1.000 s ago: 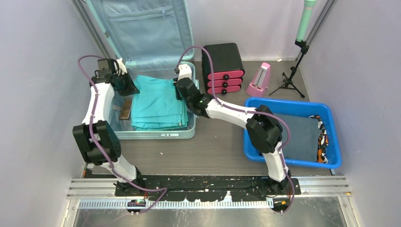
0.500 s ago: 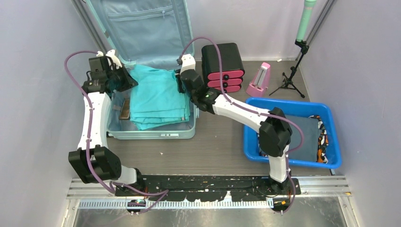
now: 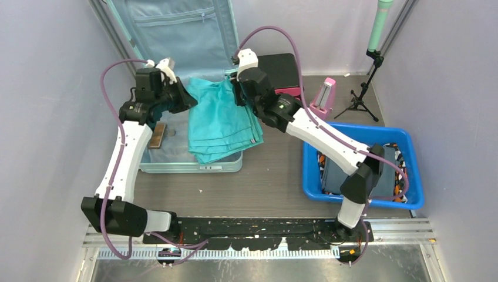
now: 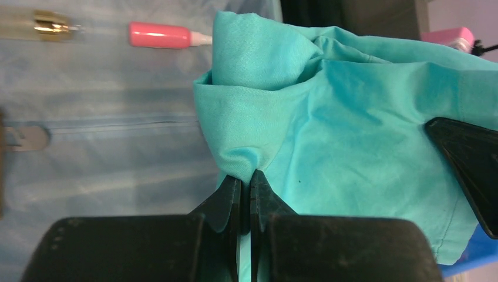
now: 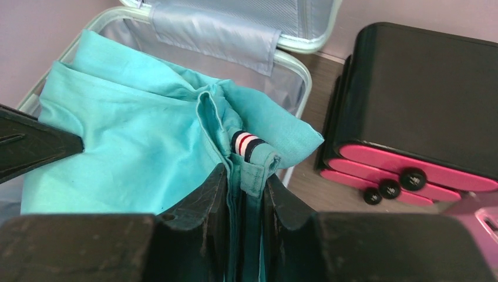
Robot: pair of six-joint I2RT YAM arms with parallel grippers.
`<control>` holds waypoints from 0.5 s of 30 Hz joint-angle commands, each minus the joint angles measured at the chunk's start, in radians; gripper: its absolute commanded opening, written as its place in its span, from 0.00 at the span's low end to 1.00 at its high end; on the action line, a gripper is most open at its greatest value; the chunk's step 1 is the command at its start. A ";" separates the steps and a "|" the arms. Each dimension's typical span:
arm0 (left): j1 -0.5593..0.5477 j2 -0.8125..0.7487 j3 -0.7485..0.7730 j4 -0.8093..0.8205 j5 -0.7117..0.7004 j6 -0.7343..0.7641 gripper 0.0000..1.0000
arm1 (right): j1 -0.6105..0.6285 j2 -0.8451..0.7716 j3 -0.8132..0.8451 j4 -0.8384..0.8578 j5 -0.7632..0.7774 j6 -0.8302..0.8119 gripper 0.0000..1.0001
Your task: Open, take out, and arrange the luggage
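The luggage (image 3: pixel 188 166), a pale mint-green suitcase, lies open at the back left with its lid (image 3: pixel 176 35) leaning on the wall. A folded teal garment (image 3: pixel 220 120) hangs in the air between both grippers, drooping over the case's right rim. My left gripper (image 3: pixel 188 98) is shut on the garment's left edge; in the left wrist view its tips (image 4: pixel 245 179) pinch a fold of the cloth (image 4: pixel 352 135). My right gripper (image 3: pixel 238 94) is shut on the right edge; in the right wrist view it (image 5: pixel 246 179) clamps several teal layers (image 5: pixel 135 153) beside a striped label.
A black drawer box (image 3: pixel 282 67) with pink drawers stands right of the case, close to my right gripper. A pink stand (image 3: pixel 322 100) and a tripod (image 3: pixel 364 88) lie beyond it. A blue tub (image 3: pixel 364 170) holds dark and patterned cloth. A brown item (image 3: pixel 156 135) and a pink tube (image 4: pixel 161 35) lie inside the case.
Both grippers have risen and moved right with the teal garment. It has come up off the suitcase floor and now hangs over the right rim.
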 commanded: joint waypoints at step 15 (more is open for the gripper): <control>-0.442 -0.031 -0.042 0.263 -0.191 -0.339 0.00 | -0.133 -0.478 -0.247 -0.353 0.135 0.142 0.00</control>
